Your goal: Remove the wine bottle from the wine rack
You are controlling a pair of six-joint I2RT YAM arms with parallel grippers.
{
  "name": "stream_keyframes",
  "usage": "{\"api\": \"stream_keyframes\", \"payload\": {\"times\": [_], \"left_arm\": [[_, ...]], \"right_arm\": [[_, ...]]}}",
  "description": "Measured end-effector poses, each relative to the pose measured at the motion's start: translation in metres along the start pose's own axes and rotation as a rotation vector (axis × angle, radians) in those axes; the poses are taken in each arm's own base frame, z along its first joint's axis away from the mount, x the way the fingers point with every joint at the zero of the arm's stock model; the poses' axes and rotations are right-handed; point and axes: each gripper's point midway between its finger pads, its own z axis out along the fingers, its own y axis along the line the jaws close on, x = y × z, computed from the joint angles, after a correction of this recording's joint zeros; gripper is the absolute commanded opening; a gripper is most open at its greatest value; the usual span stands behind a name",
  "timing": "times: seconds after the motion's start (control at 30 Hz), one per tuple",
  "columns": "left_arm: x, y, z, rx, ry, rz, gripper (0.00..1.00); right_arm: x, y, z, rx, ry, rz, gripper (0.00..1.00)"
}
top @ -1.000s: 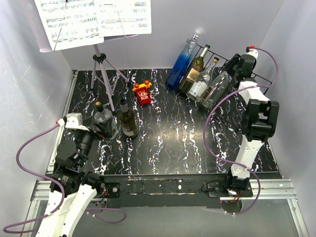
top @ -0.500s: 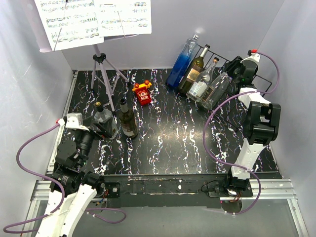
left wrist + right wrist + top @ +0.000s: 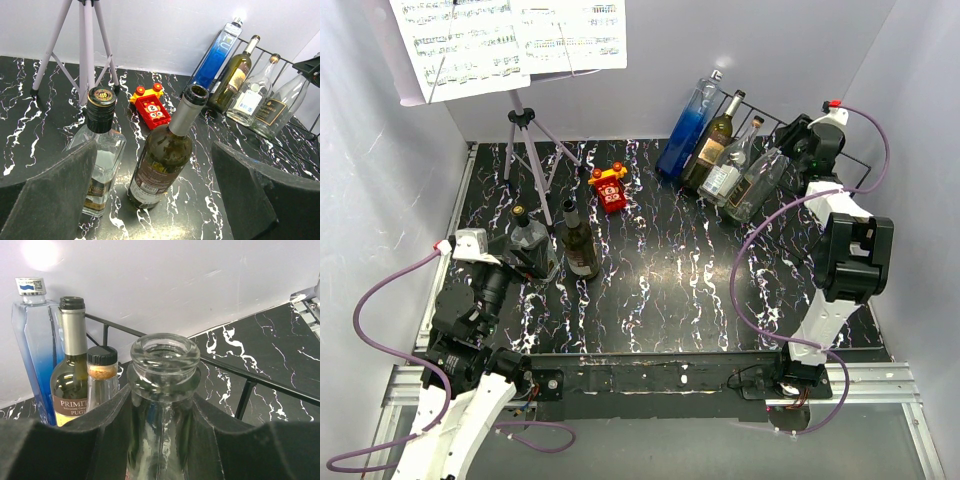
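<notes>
**Right jaws clamped on the clear bottle, which lies on the rack**

The bench is black with white marble veins, closed in by plain pale grey walls at the left, back and right. At the back left stands a music stand on a tripod, with sheets of printed music on it. A small red toy lies near the middle of the back.

The rack sits in the back right corner, against the wall. Four bottles lean in it side by side, necks up and to the right in the top view: a blue bottle at the left end, then a green bottle, a corked bottle, and the clear bottle at the right end.

The right jaws are at the top of the clear bottle, clenched on its neck. In the right wrist view the dark pads press against the glass on both sides, just under the open mouth.

The left jaws hang over the near left of the bench, spread wide and grasping nothing; their pads stand far apart at the edges of the left wrist view. Just ahead of them two bottles stand upright close together: a capped bottle of clear glass and a dark bottle with an open mouth
</notes>
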Motion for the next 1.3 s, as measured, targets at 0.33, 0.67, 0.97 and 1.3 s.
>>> {"api": "stream_keyframes", "payload": {"times": [0.33, 0.67, 0.97, 1.3], "left_arm": [[0.000, 0.000, 0.000, 0.001, 0.000, 0.004, 0.98], [0.000, 0.000, 0.000, 0.003, 0.000, 0.004, 0.98], [0.000, -0.001, 0.000, 0.006, -0.001, 0.004, 0.98], [0.000, -0.001, 0.000, 0.005, -0.001, 0.004, 0.98]], "right_arm": [[-0.007, 0.013, -0.018, -0.015, -0.014, -0.044, 0.01], [-0.015, 0.027, -0.039, -0.007, -0.048, -0.105, 0.01], [-0.033, 0.048, -0.058, -0.009, -0.092, -0.196, 0.01], [-0.049, 0.083, -0.103, -0.078, -0.151, -0.287, 0.01]]}}
